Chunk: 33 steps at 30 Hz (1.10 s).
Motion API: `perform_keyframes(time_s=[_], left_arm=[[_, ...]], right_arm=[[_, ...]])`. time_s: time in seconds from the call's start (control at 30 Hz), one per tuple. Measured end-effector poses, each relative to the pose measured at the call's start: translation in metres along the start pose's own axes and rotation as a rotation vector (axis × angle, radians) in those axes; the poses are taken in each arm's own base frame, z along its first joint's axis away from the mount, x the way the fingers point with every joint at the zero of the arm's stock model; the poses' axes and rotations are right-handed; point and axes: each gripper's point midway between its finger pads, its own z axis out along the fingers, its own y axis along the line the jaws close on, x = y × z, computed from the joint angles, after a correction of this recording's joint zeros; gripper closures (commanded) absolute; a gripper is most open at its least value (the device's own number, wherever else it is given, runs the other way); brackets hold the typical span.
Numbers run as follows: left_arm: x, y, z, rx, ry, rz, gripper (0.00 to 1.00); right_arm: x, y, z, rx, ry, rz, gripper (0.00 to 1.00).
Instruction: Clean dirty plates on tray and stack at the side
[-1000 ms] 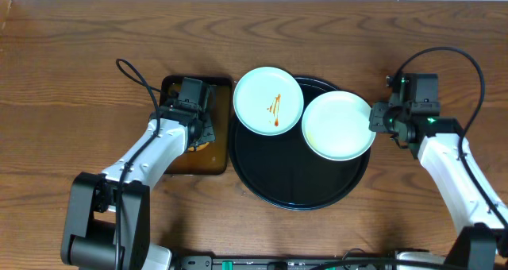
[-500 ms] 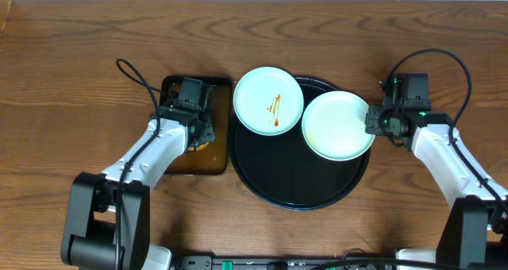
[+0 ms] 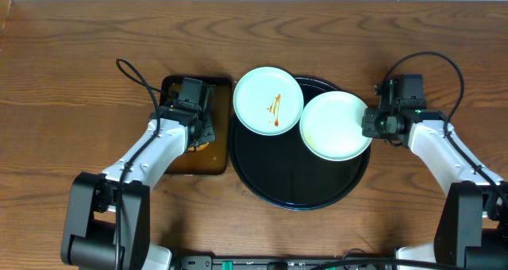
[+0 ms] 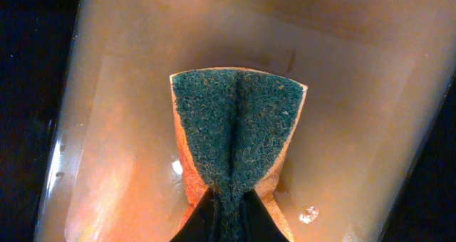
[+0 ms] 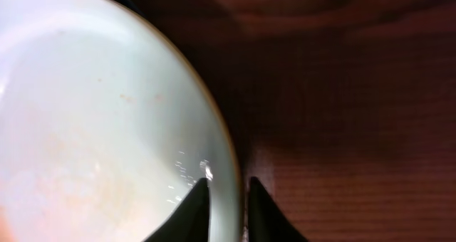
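Plate in play: plain plate, unmarked, lying in the right half of the black tray with its right edge reaching out over the tray's rim.
Right gripper: clamped on that plate's right rim. One finger rests on the inner face and the other on the outside, so the rim runs up between them in the wrist view.
Direction: the plate's body lies wholly to the left of the grip point. Bare tabletop lies to the right and lower right, on the gripper's own side.
Axis: the plate is round, so only the rim line counts. At the grip it runs roughly top to bottom of the overhead frame, square to a leftward push.
Sauced plate: at the tray's upper left, overhanging the rim, with orange squiggles in its middle. It sits just beside the plain plate.
Left gripper: clenched on a folded green sponge over the brown tray, just left of the black tray.
Nearer arm: the left for the sauced plate, the right for the plain one.
Judgement: the next move probably turns on sliding the plain plate slightly further left on the tray without nudging its neighbour.
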Motion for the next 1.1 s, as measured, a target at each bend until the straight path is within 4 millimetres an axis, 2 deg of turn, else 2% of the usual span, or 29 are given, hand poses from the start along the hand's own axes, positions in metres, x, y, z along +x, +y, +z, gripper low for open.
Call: perform_keyframes(time_s=[0.07, 0.1, 0.17, 0.4, 0.67, 0.97, 1.1], left_arm=[[0.000, 0.000, 0.000, 0.000, 0.000, 0.000, 0.92], [0.000, 0.000, 0.000, 0.000, 0.000, 0.000, 0.92], [0.000, 0.000, 0.000, 0.000, 0.000, 0.000, 0.92], [0.000, 0.000, 0.000, 0.000, 0.000, 0.000, 0.92], [0.000, 0.000, 0.000, 0.000, 0.000, 0.000, 0.92], [0.000, 0.000, 0.000, 0.000, 0.000, 0.000, 0.92], [0.000, 0.000, 0.000, 0.000, 0.000, 0.000, 0.92]], right_arm=[[0.001, 0.000, 0.000, -0.001, 0.004, -0.001, 0.88], [0.001, 0.000, 0.000, -0.002, 0.004, -0.001, 0.94], [0.003, 0.000, 0.001, 0.000, 0.008, 0.004, 0.99], [0.004, 0.002, 0.002, -0.016, 0.007, 0.003, 0.99], [0.001, 0.021, -0.002, -0.127, -0.001, 0.001, 0.99], [-0.026, 0.029, -0.051, -0.150, -0.166, -0.023, 0.99], [-0.032, 0.025, -0.064, -0.121, -0.208, -0.025, 0.99]])
